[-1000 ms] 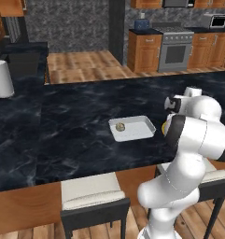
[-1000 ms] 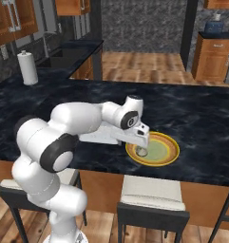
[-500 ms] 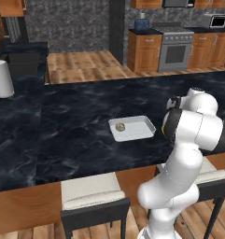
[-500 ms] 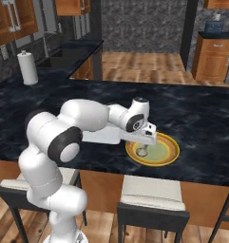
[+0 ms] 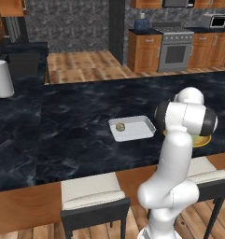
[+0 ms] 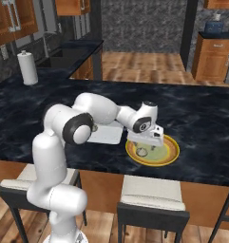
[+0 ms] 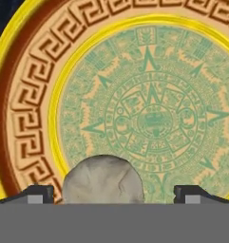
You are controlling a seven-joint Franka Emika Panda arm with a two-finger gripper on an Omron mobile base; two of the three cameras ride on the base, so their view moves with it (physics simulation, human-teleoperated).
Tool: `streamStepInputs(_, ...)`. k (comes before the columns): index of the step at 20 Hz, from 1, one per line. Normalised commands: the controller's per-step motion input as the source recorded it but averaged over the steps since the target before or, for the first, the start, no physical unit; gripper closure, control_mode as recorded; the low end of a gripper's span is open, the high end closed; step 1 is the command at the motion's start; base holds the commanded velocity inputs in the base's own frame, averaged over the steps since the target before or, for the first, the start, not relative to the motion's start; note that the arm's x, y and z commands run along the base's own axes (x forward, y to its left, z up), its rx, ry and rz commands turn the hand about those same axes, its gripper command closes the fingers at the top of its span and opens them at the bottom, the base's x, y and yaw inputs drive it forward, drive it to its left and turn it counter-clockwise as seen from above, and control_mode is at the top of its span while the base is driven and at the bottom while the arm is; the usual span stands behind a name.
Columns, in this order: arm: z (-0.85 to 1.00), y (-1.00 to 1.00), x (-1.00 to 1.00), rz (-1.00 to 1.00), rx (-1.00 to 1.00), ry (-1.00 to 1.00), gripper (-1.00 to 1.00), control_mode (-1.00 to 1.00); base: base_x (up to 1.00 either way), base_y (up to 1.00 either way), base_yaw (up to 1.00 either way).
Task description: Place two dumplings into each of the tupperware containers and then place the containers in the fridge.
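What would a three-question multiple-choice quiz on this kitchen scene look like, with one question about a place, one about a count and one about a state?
1. Where does the dumpling nearest the tool lie?
A. On the round patterned plate
B. In the sink
C. On a chair seat

2. How many dumplings can be seen in the white tray on the counter?
A. None
B. One
C. Three

3. How does the tool stand?
A. Shut on a dumpling
B. Open, its fingertips either side of a dumpling
C. Shut on the tray's rim

Answers: 1 A, since the hand view shows the dumpling on the plate's green and yellow pattern; 2 B, since the left base view shows a single small lump in the tray; 3 B, since the two dark tips stand wide apart with the dumpling between them.
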Motion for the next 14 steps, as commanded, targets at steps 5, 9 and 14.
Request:
streamStepInputs(5, -0.33, 0.00, 0.00, 0.00, 0.00, 0.05, -1.00, -1.00, 0.00, 0.00, 0.00)
streamStepInputs(9, -0.05, 0.00, -0.05, 0.00, 0.00, 0.01, -1.00, -1.00, 0.00, 0.00, 0.00)
streamStepInputs(14, 0.00, 0.00, -0.11, 0.00, 0.00, 0.00, -1.00, -1.00, 0.00, 0.00, 0.00)
